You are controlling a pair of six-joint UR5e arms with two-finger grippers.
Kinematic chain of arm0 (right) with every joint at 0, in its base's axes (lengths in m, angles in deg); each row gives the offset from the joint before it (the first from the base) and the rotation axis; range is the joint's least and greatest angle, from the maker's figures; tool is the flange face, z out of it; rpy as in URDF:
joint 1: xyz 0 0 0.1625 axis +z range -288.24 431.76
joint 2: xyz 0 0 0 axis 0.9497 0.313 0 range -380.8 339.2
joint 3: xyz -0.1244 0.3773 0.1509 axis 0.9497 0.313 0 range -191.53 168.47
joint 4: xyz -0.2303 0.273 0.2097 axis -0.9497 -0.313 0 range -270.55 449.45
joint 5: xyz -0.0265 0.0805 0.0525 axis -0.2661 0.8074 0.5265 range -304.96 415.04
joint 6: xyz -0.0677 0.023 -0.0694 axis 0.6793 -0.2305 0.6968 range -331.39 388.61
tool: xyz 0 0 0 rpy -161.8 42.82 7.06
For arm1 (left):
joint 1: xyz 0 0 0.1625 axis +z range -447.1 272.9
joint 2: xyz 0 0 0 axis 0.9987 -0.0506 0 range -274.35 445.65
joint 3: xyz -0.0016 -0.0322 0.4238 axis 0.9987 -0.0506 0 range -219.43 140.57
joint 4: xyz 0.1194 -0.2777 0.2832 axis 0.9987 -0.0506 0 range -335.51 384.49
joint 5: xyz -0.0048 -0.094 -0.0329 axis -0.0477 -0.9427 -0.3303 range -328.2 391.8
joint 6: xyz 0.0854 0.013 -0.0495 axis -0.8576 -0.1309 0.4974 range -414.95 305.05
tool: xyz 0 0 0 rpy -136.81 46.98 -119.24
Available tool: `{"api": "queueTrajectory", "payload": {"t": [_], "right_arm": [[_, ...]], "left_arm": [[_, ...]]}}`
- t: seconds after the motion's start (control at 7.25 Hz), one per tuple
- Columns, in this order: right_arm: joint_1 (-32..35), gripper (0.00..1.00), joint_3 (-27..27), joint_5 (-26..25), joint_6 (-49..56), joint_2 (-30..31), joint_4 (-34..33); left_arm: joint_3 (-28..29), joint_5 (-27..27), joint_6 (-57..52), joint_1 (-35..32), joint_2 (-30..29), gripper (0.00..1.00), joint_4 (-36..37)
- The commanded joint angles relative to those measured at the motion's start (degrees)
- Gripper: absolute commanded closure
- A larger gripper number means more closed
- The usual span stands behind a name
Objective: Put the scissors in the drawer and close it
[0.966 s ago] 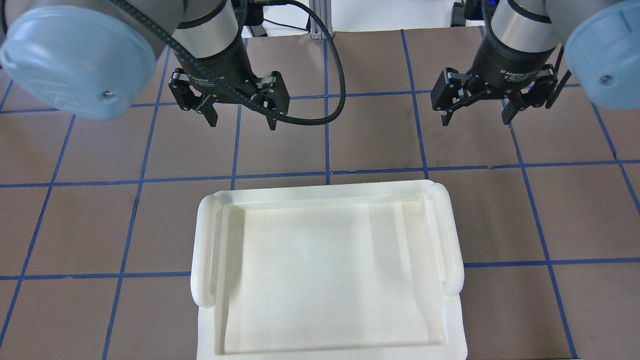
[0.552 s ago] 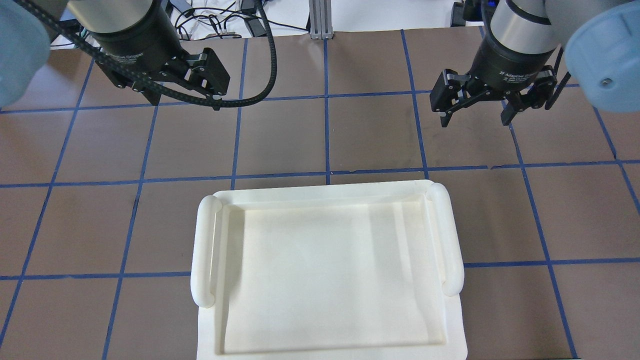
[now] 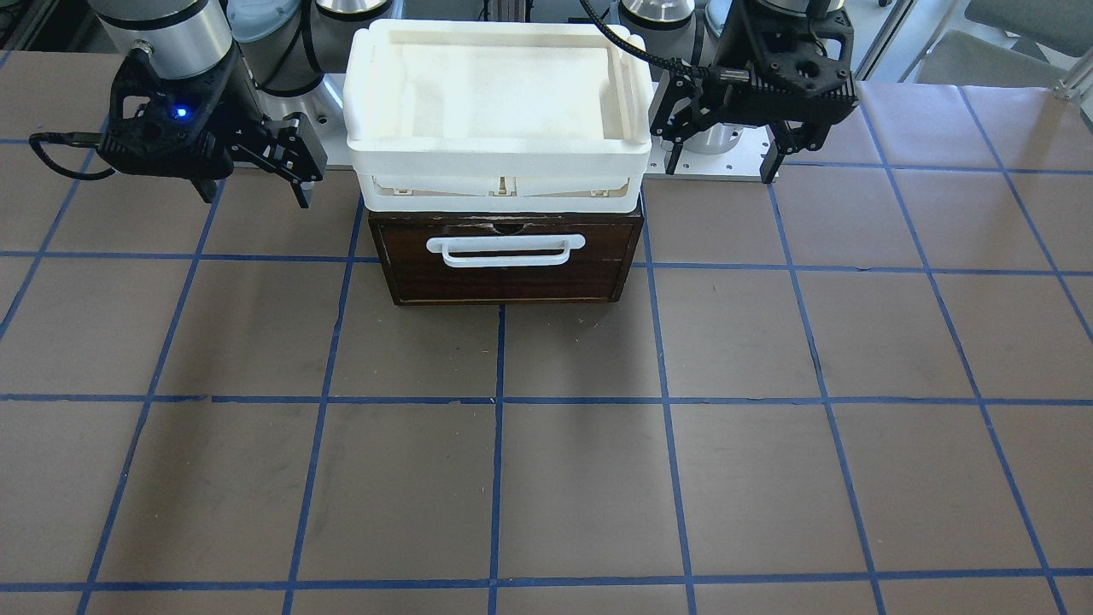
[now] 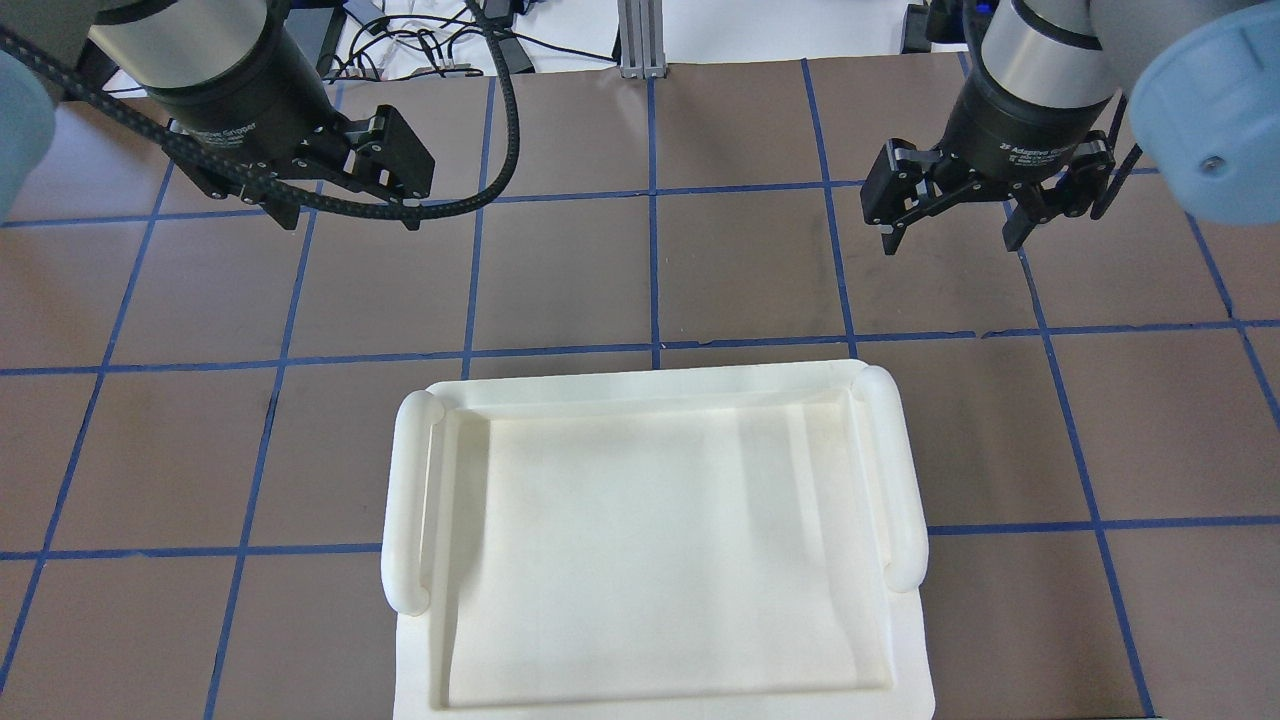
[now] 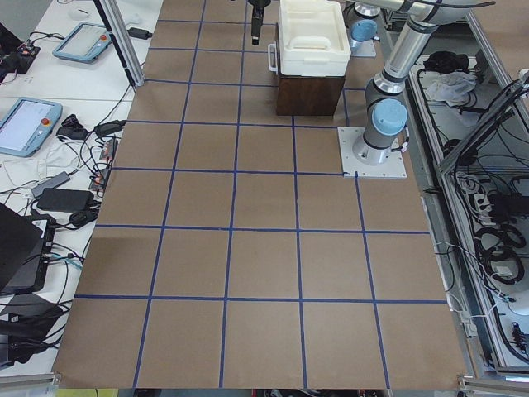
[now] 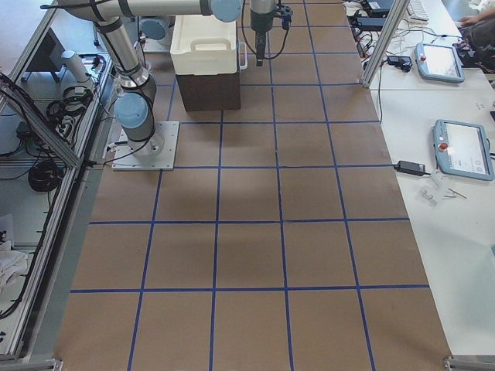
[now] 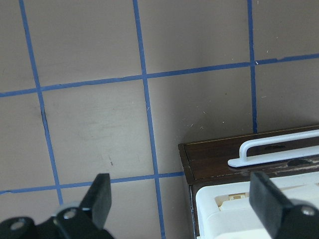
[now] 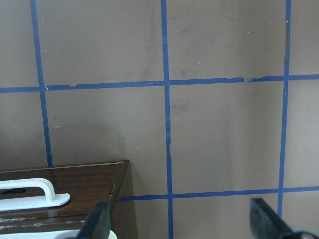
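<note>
Setting: a brown table (image 3: 581,478) marked into squares with blue tape, and one robot arm at each side.
Drawer: a dark brown wooden drawer (image 3: 504,278) stands at the near middle of the table, close to the robot's base. It looks pushed shut, and its front faces away from the robot.
Drawer handle: a white bar handle (image 3: 505,250) runs across the front. A small chip (image 3: 505,227) shows in the top edge just above it.
Tray: a white plastic tray (image 3: 495,158) with rounded side grips sits on top of the drawer unit and covers it.
Left gripper: the left gripper (image 3: 722,169) hangs in the air just off the drawer's left front corner, fingers pointing down and spread wide, grasping nothing. Its wrist view shows the drawer corner and handle end below it.
Right gripper: the right gripper (image 4: 950,243) hangs off the drawer's right front corner, also raised above the table. Its fingers are parted and hold nothing.
Scissors: I cannot tell where they are from these views.
Surroundings: side benches with tablets and cables stand well apart from the drawer.
</note>
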Motion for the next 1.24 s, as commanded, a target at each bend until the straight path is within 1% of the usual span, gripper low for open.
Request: {"api": "queueTrajectory", "payload": {"t": [0.0,0.28,0.41,1.1], "right_arm": [[0.0,0.0,0.0,0.0,0.0,0.0,0.0],[0.0,0.0,0.0,-0.1,0.1,0.0,0.0],[0.0,0.0,0.0,-0.3,0.1,0.0,0.0],[-0.1,0.0,0.0,0.1,0.9,0.0,0.0]], "left_arm": [[-1.0,0.4,-0.3,0.5,0.4,0.0,2.4],[-1.0,0.4,-0.4,0.4,0.4,0.0,2.5],[-1.0,1.5,-0.7,0.4,0.5,0.0,2.7],[-1.1,1.7,-1.7,1.0,0.6,0.0,2.8]]}}
